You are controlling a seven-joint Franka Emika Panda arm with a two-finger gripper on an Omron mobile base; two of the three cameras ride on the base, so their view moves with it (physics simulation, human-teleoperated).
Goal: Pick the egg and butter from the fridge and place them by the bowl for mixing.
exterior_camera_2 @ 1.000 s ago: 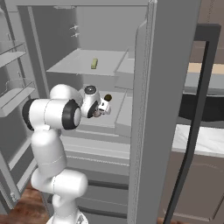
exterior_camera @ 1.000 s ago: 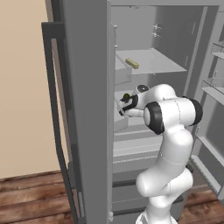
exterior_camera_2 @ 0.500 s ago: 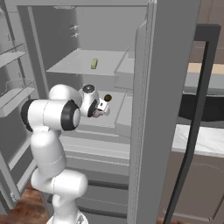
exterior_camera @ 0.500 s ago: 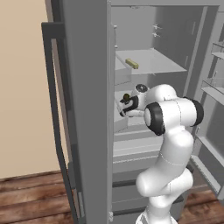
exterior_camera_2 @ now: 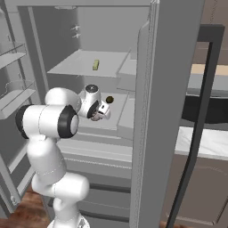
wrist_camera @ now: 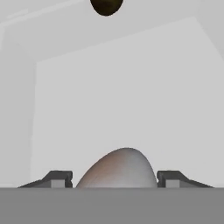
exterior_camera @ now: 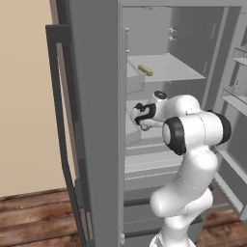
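Note:
The egg [wrist_camera: 118,168], pale with a pinkish-brown tinge, sits between my two fingertips [wrist_camera: 59,178] in the hand view, and both tips touch its sides. My gripper [exterior_camera: 136,116] [exterior_camera_2: 104,110] reaches into the open grey fridge [exterior_camera: 96,120] over its middle shelf and is shut on the egg. The butter [exterior_camera: 145,70] [exterior_camera_2: 95,65], a small yellow-olive stick, lies on the shelf above. A small dark olive-black ball [exterior_camera: 139,105] [exterior_camera_2: 109,99] [wrist_camera: 106,5] rests just beyond the gripper. The bowl is out of view.
The fridge's dark-framed door [exterior_camera: 60,125] stands open on the left, another [exterior_camera_2: 200,124] on the right. Door racks [exterior_camera: 236,96] [exterior_camera_2: 13,89] line the side. Grey drawers [exterior_camera: 149,164] sit below the middle shelf. A counter [exterior_camera_2: 209,142] lies beyond the fridge.

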